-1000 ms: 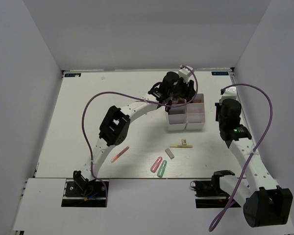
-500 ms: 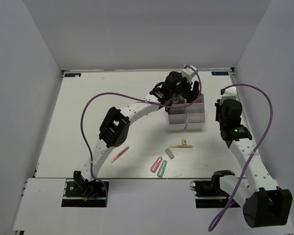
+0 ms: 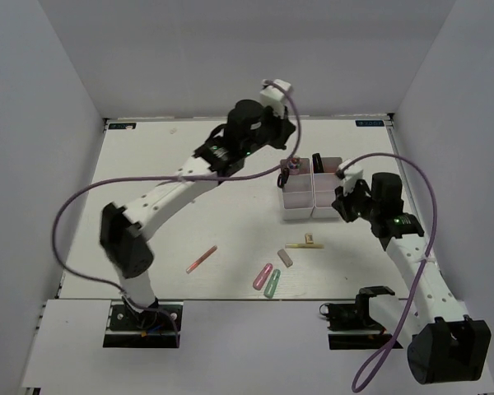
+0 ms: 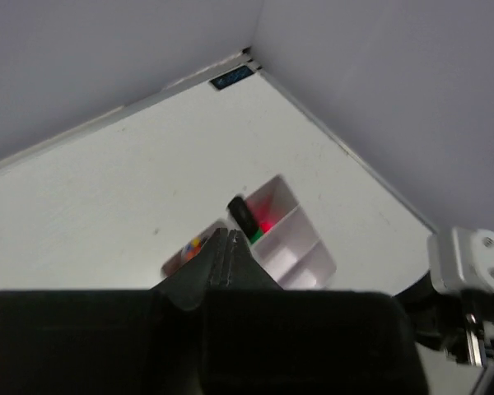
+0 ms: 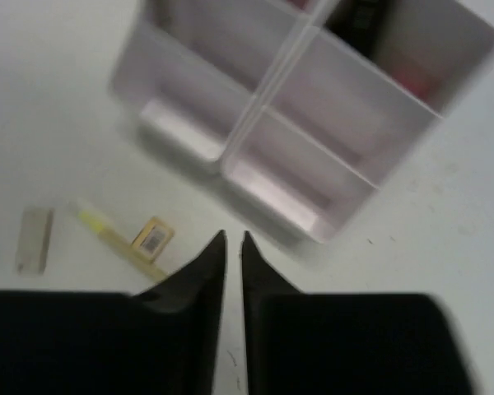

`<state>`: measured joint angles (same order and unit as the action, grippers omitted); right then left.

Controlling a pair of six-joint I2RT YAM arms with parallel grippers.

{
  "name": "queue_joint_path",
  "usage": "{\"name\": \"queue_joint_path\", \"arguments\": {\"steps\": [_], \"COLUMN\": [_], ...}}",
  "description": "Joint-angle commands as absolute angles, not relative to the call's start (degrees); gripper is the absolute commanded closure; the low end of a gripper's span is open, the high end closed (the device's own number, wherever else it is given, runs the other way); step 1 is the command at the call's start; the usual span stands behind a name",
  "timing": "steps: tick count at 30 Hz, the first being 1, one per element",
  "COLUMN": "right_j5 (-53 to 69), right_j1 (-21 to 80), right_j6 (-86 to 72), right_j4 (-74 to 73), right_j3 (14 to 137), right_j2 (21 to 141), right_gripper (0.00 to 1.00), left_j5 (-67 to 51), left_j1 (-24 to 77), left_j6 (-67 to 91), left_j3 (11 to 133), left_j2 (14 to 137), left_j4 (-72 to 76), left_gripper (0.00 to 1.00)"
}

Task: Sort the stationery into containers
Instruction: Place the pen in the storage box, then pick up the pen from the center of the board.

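Left pincer (image 4: 225,236) pressed closed, empty – right pincer (image 5: 233,239) barely parted near white rectangular trays (image 5: 258,115).

- The right gripper (image 5: 233,239) points down at the white table (image 5: 58,107); its two black fingers stand a narrow slit apart, with nothing between them.
- Just beyond the tips stand the two joined white trays (image 5: 169,123), each divided into compartments; the near compartments look bare.
- A black object (image 5: 358,16) stands in a far compartment, too blurred to name.
- Left of the fingers lies a pale yellow stick (image 5: 115,239) with a small tan sharpener beside it.
- Farther left lies a grey capsule eraser (image 5: 34,240), apart from the stick.
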<state>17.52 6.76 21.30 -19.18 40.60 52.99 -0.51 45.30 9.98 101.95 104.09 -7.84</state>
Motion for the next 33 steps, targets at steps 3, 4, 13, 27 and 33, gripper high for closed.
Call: {"name": "queue_joint_path", "arguments": {"steps": [3, 4, 13, 27, 33], "right_j5": [52.9, 54.6, 50.9, 32.8, 29.0], "right_j1": [7.2, 7.4, 11.0, 13.6, 13.4], "right_j6": [43.0, 52.6, 77.2, 86.9, 87.8], "right_j4": [-37.9, -44.3, -57.2, -46.1, -42.5], "right_j3": [43.8, 44.5, 45.3, 38.2, 36.2], "right_j2": [56.1, 56.8, 66.5, 70.9, 72.4], "right_gripper": [1.0, 0.93, 0.69, 0.79, 0.71], "left_j5": [5.4, 5.4, 5.9, -3.6, -4.9], "left_j1": [43.5, 42.5, 31.7, 20.0, 18.9], "left_j6": [15.1, 15.9, 15.9, 17.0, 17.8], "left_j3": [91.1, 85.9, 53.0, 41.1, 40.2], "left_j2": [84.9, 81.5, 57.1, 48.0, 46.1], "left_j4": [-36.7, -39.8, -48.1, -41.6, -41.0], "left_gripper": [1.0, 0.72, 0.07, 0.12, 0.12]}}
